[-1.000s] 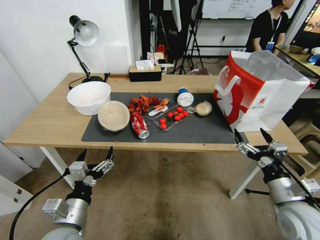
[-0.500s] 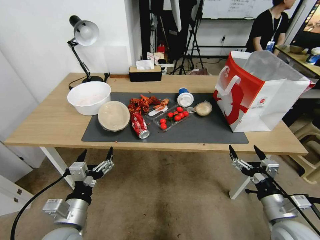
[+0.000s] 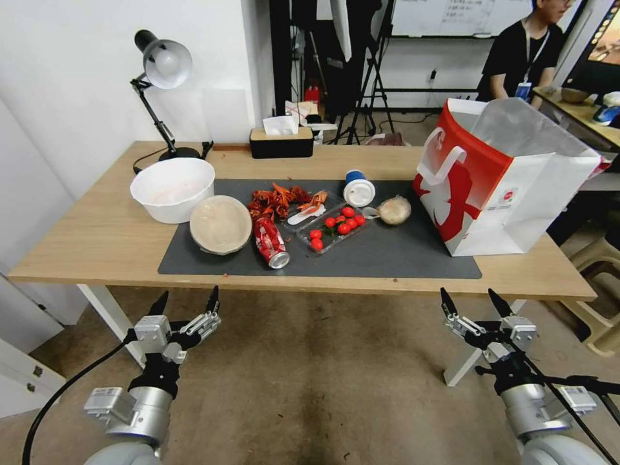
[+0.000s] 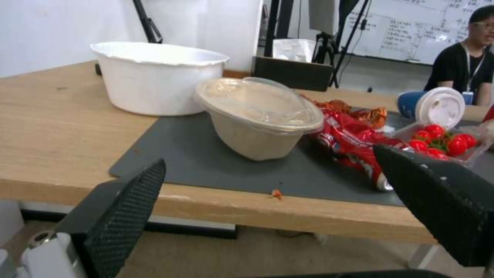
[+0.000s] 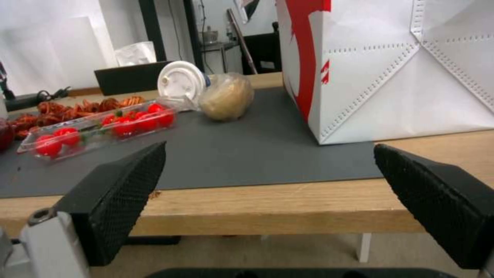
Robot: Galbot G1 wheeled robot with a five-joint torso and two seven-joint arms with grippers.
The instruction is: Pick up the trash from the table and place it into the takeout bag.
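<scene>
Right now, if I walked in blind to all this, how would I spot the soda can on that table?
Find the grey mat on the wooden table. Near the mat's front edge, between the lidded beige bowl and the tray of cherry tomatoes, lies the soda can. It is the only red metal thing there, on its side, its silver end toward the front edge.

Red-and-white bag (image 3: 497,181), dark grey mat (image 3: 381,252) on the light-wood bench (image 3: 97,239), red can (image 3: 270,241), blue-and-white cup (image 3: 358,188), beige bowl (image 3: 220,225).
</scene>
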